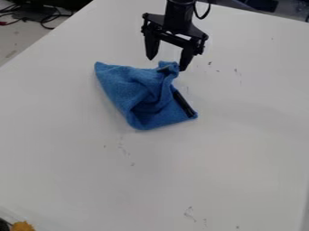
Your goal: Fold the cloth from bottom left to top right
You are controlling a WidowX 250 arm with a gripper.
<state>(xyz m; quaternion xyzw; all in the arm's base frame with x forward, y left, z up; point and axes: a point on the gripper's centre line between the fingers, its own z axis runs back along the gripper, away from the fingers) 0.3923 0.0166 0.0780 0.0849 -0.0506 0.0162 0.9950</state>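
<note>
Where the table extends beneath the work, the blue cloth lies rumpled, above the centre of the view. Expect light, limp, non-fragile material with good grip; a shallow pinch may lose layers. The tool is open at the cloth's top edge. Avoid the slim black rod along the right side, probably stiff. Grasp the bottom-left corner deeply.

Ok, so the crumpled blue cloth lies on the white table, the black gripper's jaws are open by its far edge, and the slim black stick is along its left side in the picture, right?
Not the side: the camera view shows the slim black stick along the right side of the blue cloth. The rest is right.
</note>
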